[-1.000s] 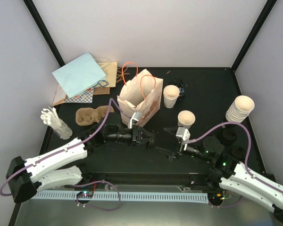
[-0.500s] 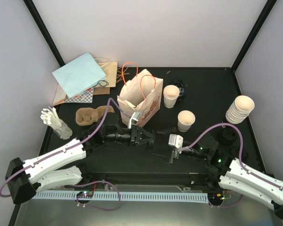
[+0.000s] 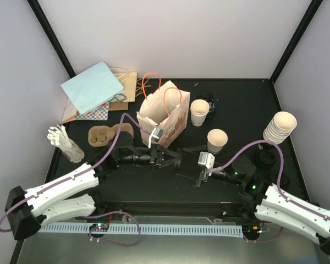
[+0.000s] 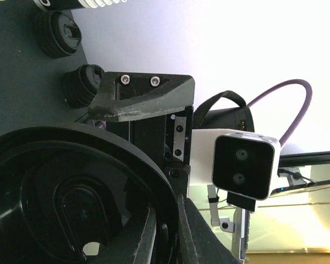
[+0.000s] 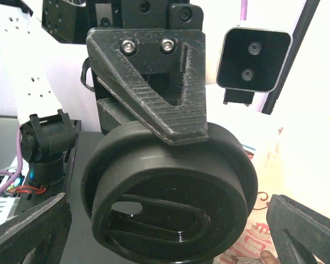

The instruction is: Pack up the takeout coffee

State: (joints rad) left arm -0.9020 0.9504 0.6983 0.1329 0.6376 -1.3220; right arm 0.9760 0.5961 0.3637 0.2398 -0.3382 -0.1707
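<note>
Narrow bare strip of table (image 3: 197,132) between paper bag (image 3: 164,118) and lidless cup (image 3: 216,140).

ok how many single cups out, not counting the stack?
2. The first cup stands beside the printed bag, on its right in the top view; the second cup is lower right of it in that view. Bag interior not fully visible.

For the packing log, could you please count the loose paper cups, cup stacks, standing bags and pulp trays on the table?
Loose paper cups: 2
Cup stack: 1
Standing printed bag: 1
Pulp tray: 1
Total: 5
</note>
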